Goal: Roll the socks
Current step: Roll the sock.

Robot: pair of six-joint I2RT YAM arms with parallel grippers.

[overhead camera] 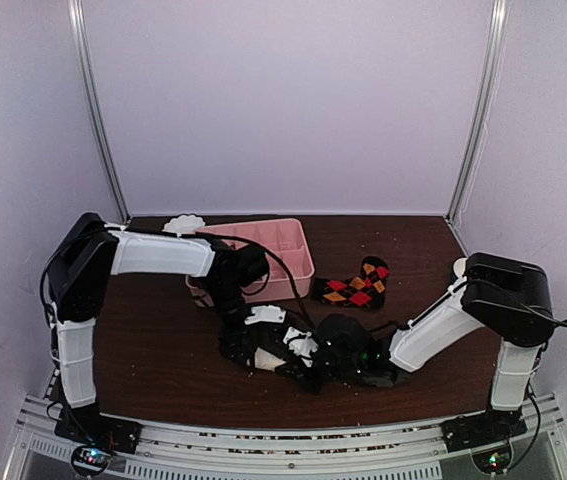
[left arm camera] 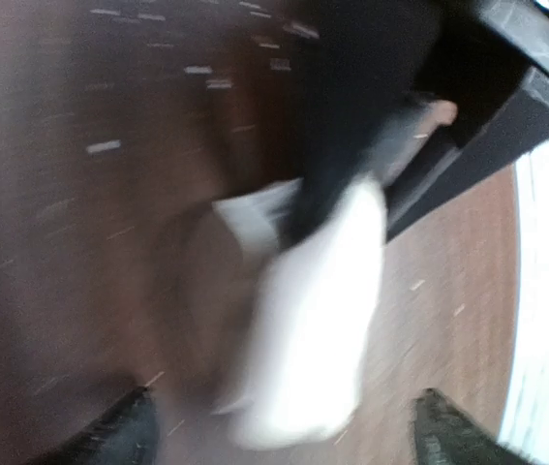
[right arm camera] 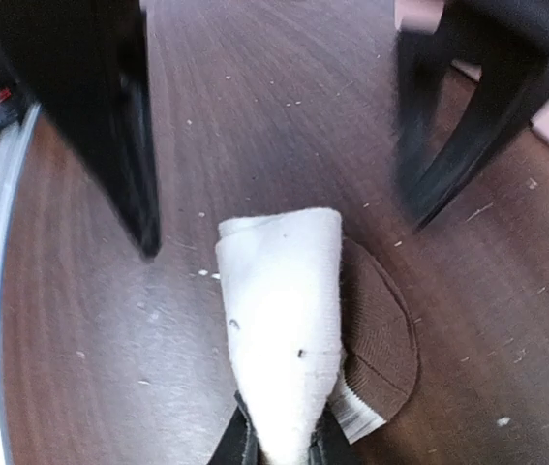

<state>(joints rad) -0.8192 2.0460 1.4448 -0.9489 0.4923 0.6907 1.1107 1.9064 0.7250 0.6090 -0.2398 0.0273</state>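
Cream-white sock (right arm camera: 282, 310) with a brown patch is lying on the dark table (right arm camera: 255, 107), front centre. Right gripper (right arm camera: 277, 448) is pinching its near end. Left gripper (left arm camera: 289, 441) is hovering over it, fingers wide apart, seemingly clear of it; that view is blurred. Argyle sock (overhead camera: 355, 284) is lying beside the pink tray (overhead camera: 288, 238).

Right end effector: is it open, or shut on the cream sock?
Shut. In the right wrist view the right end effector pinches one end of the cream sock between closed fingertips.
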